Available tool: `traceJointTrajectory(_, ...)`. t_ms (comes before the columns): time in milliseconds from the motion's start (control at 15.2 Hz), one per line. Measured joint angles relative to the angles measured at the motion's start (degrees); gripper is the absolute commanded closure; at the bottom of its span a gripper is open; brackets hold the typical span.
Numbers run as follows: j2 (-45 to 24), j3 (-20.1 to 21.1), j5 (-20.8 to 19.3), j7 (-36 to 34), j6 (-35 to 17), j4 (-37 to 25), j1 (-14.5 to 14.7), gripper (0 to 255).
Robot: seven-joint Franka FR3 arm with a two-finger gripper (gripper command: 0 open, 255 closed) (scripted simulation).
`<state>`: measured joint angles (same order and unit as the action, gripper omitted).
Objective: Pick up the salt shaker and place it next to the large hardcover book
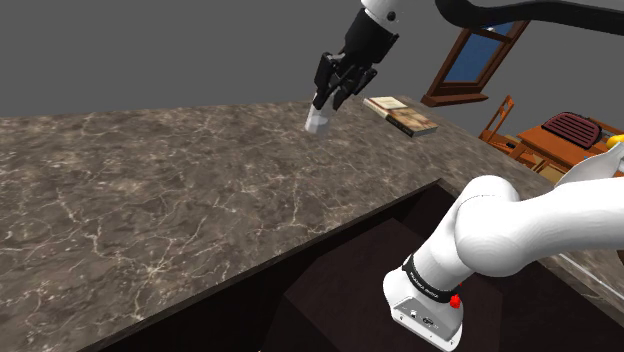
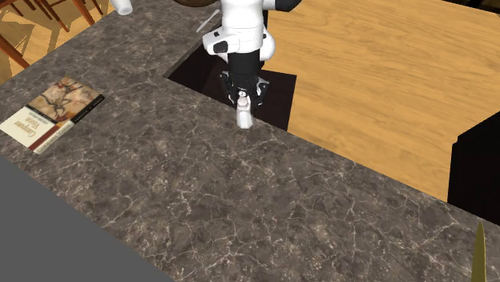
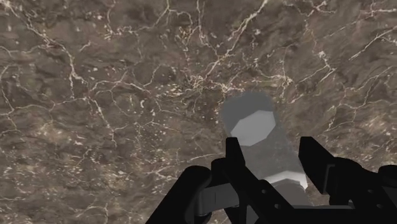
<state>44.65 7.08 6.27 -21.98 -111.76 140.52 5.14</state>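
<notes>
My gripper (image 1: 328,98) clasps the pale salt shaker (image 1: 317,121) over the marbled counter (image 1: 150,200), apart from the book (image 1: 402,116) toward the shoulder view's right. It is probably light, rigid and smooth, so I hold its upper body.

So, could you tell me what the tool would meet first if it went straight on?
The marbled countertop; the pale salt shaker clasped in the tool juts out ahead, so it would probably touch down first.
</notes>
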Motion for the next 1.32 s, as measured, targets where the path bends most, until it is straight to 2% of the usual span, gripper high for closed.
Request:
traceJointTrajectory(594, 3.3, -10.91, -4.87, 11.16, 2.67, 1.3, -3.82, 255)
traceJointTrajectory(1320, 0.02, -26.02, -11.31, 26.78, 3.86, -2.96, -8.34, 255)
